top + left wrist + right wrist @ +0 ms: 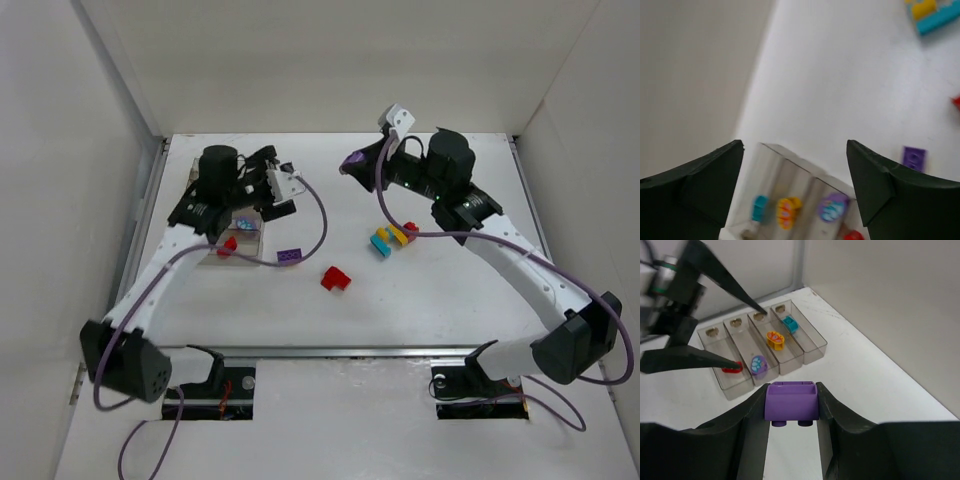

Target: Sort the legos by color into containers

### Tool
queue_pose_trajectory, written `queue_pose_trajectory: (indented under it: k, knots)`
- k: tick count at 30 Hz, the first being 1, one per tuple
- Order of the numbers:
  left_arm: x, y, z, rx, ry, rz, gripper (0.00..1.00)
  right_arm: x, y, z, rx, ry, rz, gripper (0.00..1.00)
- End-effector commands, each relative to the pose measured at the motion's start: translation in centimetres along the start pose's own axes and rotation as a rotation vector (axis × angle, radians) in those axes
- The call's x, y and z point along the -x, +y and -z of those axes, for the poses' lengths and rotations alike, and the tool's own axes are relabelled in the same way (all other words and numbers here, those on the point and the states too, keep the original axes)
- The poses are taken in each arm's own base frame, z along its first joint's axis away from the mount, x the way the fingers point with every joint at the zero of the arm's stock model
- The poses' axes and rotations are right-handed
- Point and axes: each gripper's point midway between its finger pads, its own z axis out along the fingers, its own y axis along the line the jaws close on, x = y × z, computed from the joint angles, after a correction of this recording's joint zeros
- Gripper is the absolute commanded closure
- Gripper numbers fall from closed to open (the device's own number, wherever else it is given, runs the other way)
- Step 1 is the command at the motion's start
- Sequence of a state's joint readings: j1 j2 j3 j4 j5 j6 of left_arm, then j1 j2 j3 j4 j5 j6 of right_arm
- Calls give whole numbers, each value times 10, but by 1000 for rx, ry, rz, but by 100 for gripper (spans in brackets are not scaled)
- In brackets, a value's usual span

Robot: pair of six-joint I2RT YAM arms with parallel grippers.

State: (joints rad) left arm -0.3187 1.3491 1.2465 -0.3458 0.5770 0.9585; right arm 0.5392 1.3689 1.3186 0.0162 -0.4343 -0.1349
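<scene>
While the right fingers [754, 425] were clamped on a purple brick [790, 401] up off the tabletop [400, 300], the containers [814, 351] sat ahead of them, slots running away lengthwise, purple slot [747, 340] next to the red one. Left fingers [872, 175] hung spread wide over the containers, holding nothing.

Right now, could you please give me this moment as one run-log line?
left gripper: open over containers | right gripper: shut on purple lego | loose: red lego, flat purple lego, mixed cluster
</scene>
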Motion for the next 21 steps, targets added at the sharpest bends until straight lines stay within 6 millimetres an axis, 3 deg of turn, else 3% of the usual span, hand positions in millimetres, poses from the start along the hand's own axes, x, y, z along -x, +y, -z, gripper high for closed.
queue_pose_trajectory:
  k: [1, 2, 3, 4, 9, 12, 14, 18, 19, 21]
  knots:
    - [81, 43, 47, 326, -234, -351, 17, 69, -2, 12, -34, -164, -33, 100]
    - [109, 56, 65, 449, -328, -464, 13, 75, -2, 11, -33, -175, -47, 100]
    - [107, 41, 61, 445, -359, -507, 10, 80, -2, 9, -29, -190, -85, 100]
    - [126, 35, 72, 479, -410, -568, 9, 83, 4, 9, 2, -201, -99, 100]
    - [160, 19, 75, 485, -507, -609, 9, 97, 27, 3, 84, -256, -123, 100]
    - [166, 19, 73, 500, -515, -608, 9, 101, 44, -3, 125, -267, -122, 100]
    - [173, 18, 73, 510, -525, -607, 9, 87, 52, -16, 156, -236, -137, 100]
    - [179, 18, 69, 511, -529, -590, 13, 87, 64, -24, 201, -237, -153, 100]
    - [182, 16, 68, 505, -537, -591, 16, 87, 64, -24, 201, -237, -153, 100]
    - [182, 18, 67, 508, -533, -578, 32, 86, 64, -27, 202, -241, -160, 100]
